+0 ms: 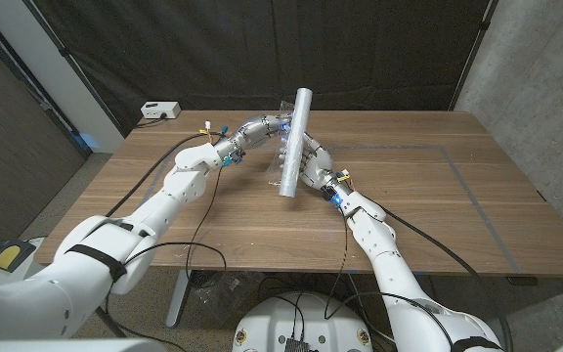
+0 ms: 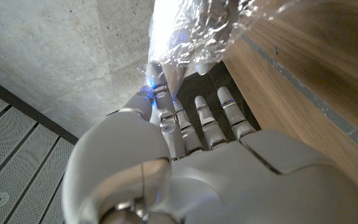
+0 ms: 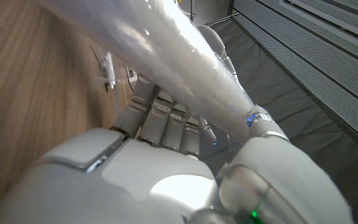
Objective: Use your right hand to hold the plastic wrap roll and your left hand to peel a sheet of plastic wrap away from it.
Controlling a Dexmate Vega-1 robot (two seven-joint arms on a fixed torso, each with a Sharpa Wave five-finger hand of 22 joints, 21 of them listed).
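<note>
The plastic wrap roll, a long pale tube, stands tilted over the middle of the wooden table, its lower end near the tabletop. My right hand grips its lower half, and the fingers curl around the roll. My left hand is at the roll's upper part from the left side. Its thumb and a finger pinch crinkled clear film that hangs off the roll. The rest of my left hand is spread behind it.
A white box with a cable sits at the table's back left corner. A thin taped outline marks the right half of the tabletop. A black curtain hangs behind the table and a concrete wall stands at the right.
</note>
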